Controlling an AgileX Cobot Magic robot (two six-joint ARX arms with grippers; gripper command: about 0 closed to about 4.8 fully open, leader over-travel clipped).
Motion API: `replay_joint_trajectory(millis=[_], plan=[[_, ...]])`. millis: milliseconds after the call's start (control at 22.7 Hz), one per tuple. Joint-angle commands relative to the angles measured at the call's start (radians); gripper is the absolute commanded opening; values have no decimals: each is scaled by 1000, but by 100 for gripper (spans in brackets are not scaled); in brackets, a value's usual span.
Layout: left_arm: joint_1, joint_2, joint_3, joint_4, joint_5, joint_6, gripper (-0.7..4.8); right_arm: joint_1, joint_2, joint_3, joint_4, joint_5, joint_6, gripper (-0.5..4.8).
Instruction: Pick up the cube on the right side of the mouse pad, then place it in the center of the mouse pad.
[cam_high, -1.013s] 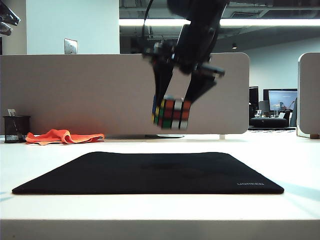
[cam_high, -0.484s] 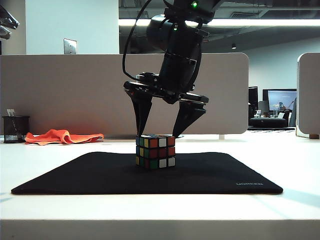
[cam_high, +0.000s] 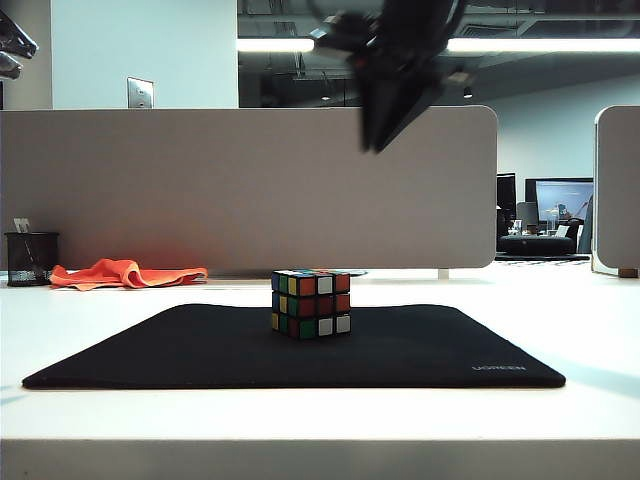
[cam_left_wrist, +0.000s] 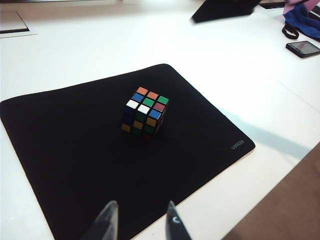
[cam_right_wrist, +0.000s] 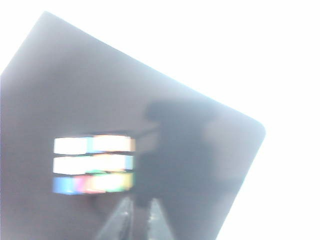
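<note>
The cube (cam_high: 311, 303) sits upright on the mouse pad (cam_high: 180, 350), right around the middle of that big black mat, all four bottom edges flat on the cloth and nothing touching it. From the left wrist view it looks turned at an angle to the pad, with bare black cloth on every side. By the look of it, the placing is done.

Up top in the exterior view, the right gripper (cam_high: 385, 125) hangs high above the table, well clear of the cube, a dark blurred wedge with its two fingers drawn together to a narrow point and nothing between them. The right wrist view is washed out and smeared, but two pale fingers (cam_right_wrist: 120, 222) show close side by side over the pad.

The left gripper (cam_left_wrist: 137, 222) hovers at the near edge of the mat, fingers slightly open and empty, well apart from the cube.

What could go wrong from here? Not much, but a few things are worth watching. If either arm swings low across the mat on its way home, a fingertip could clip the cube and knock it off centre or tumble it. The right gripper is the closer one, and a downward drift would run it toward the cube. The cloth mat could also slide on the smooth white table (cam_high: 560, 320) if an arm drags its edge.
</note>
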Motion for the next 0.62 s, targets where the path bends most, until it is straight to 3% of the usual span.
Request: replay_joint_trajectory(millis=[44,264,396,617], plan=[[0,-2,6,10,-2,4,114,-35,-75,5,-26,119,-18,-5],[0,-2,6,11,-109,3,51,-109,-218,3,35,185,-16,-5],[0,-2,6,10,-115,0,36,-121,-293,-27,32,195,-17,-5],[0,-4,6,10,-116,0,-6,-121,-534,-319,230,263,-16,-5]])
